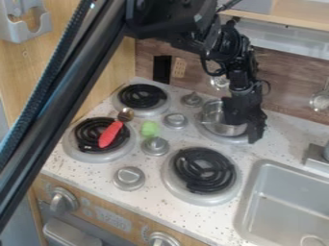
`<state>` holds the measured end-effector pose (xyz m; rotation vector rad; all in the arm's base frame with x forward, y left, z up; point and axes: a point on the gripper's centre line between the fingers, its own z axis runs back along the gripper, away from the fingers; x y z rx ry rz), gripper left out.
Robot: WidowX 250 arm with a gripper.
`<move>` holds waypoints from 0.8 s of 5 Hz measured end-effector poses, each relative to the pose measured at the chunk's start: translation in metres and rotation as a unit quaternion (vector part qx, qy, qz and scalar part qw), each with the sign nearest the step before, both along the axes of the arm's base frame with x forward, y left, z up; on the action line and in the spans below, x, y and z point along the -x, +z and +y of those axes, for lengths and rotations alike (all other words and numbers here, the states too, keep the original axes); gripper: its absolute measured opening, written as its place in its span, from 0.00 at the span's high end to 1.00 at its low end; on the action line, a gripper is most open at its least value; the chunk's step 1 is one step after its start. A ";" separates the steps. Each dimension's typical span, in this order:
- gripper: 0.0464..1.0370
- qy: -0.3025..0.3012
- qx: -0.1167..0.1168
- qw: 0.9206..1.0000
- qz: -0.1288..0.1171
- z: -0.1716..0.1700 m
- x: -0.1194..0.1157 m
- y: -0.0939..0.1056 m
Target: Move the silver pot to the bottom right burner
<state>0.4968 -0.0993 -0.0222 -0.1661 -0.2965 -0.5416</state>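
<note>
The black gripper (249,126) hangs down at the right side of the silver pot (217,126), covering part of its rim and right wall. The pot stands upright on the back right burner (220,138), whose pale ring shows below it. Whether the gripper holds the pot cannot be made out. Nearer the front, the bottom right burner (204,171) has a black coil with nothing on it.
A red-handled spoon (111,134) lies on the front left burner (82,153). A green object (150,129) sits among several silver knobs. The sink (289,202) is at right, the back left burner (143,96) behind.
</note>
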 end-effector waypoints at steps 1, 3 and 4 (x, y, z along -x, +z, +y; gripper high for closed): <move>0.71 0.002 -0.004 1.000 0.002 0.002 0.003 -0.006; 0.95 -0.003 -0.002 1.000 -0.005 0.002 0.008 0.001; 0.97 -0.012 0.008 1.000 -0.022 0.001 0.024 0.021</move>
